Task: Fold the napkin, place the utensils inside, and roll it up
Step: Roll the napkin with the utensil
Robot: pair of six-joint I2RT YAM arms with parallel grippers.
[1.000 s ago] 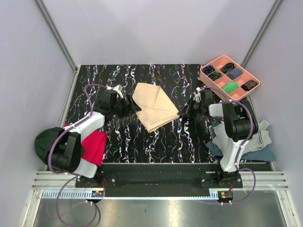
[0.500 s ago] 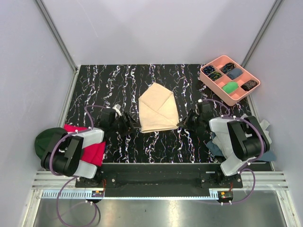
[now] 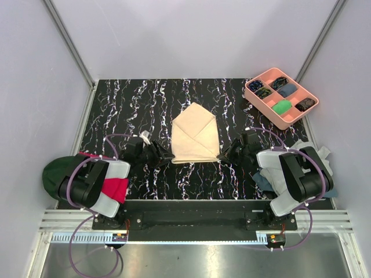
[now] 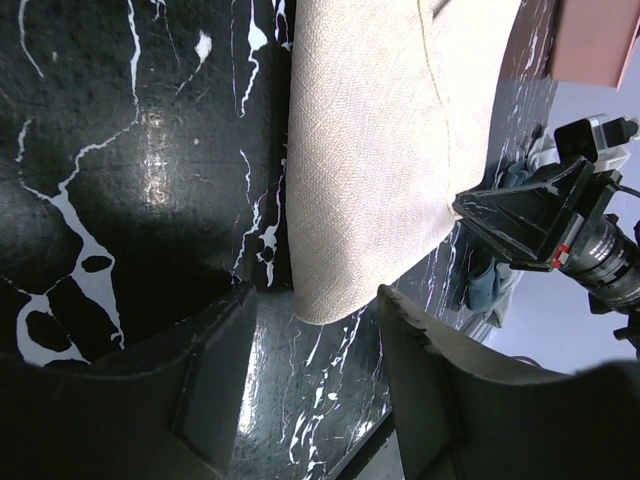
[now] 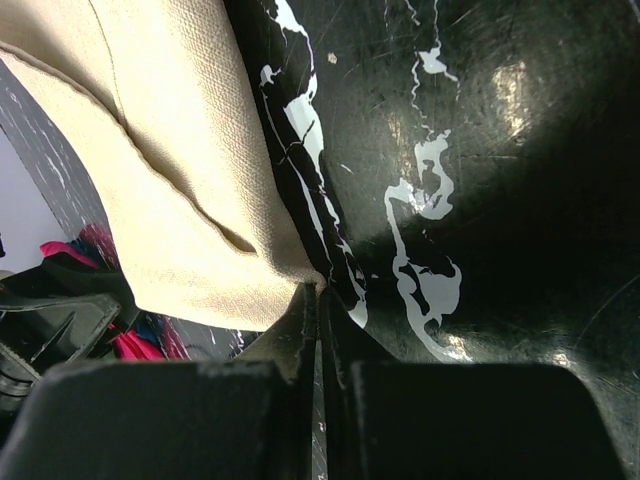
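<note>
At napkin [image 3: 194,136] near edge: right gripper [image 3: 222,155] pinches right corner; left gripper [image 3: 163,156] gaping beside left corner.

napkin [image 3: 194,136] dragged nearer by right fingers [image 5: 285,345]; left fingers [image 4: 215,380] narrowed.

The napkin [image 3: 194,136] is matt, coarse-woven cloth; the table [image 3: 133,104] glossy, marbled black.

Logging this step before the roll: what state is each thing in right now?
napkin: folded, lying flat.
right hand: shut, pinching the napkin's near right corner.
left hand: open at the napkin's near left corner, gripping nothing.
pink tray: compartments filled.
</note>
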